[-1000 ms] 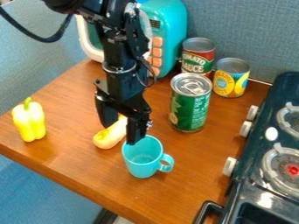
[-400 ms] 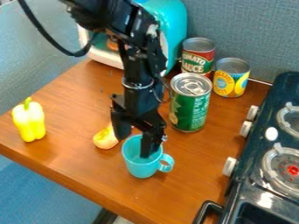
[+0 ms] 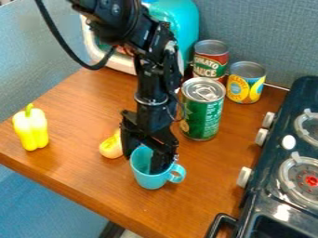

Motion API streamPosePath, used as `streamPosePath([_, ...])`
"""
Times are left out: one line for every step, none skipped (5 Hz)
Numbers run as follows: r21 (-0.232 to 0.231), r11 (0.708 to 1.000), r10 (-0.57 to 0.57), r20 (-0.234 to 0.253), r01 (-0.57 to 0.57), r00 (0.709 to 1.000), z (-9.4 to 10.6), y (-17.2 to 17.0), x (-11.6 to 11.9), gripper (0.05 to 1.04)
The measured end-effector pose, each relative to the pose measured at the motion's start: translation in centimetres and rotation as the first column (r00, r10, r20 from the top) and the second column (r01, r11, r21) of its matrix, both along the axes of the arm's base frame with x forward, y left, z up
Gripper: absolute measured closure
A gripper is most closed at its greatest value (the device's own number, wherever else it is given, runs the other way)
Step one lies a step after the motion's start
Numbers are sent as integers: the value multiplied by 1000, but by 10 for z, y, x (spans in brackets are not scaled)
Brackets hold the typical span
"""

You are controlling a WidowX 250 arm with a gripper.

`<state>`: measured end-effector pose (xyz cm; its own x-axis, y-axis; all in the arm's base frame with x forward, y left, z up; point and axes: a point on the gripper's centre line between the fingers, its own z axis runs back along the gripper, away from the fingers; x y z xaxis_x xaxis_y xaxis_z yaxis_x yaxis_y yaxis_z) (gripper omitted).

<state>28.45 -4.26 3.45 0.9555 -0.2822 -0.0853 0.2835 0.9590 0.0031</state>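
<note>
The black gripper point(image 3: 144, 160) hangs at the light blue cup point(image 3: 149, 179), its fingers apart. One finger stands inside the cup's mouth near the handle side; the other is at the outer left of the rim, so the cup's left wall lies between them. The cup is upright, its handle pointing right. Just left of the gripper lies a pale orange squash point(image 3: 111, 147), partly hidden behind it. A yellow bell pepper point(image 3: 30, 128) stands at the table's left.
A tall green can point(image 3: 202, 111) stands right of the arm, with a red can point(image 3: 210, 60) and a yellow can point(image 3: 246, 83) behind it. A teal toy microwave point(image 3: 185, 23) is at the back. The dark stove point(image 3: 273, 162) borders the wooden table point(image 3: 205, 186) at right.
The gripper has moved right and down, from above and behind the cup to its rim, with one finger now inside. The cup has not moved.
</note>
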Motion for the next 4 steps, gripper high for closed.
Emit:
streamPosePath([4,1000,-4,5,4,1000,1,1,2,412])
streamPosePath([3,1000,-7,8,7,1000,1,0,2,730])
streamPosePath([-2,1000,-11,4,11,1000,1,0,2,913])
streamPosePath([-7,1000,-23,-8,23,1000,5,-1,2,987])
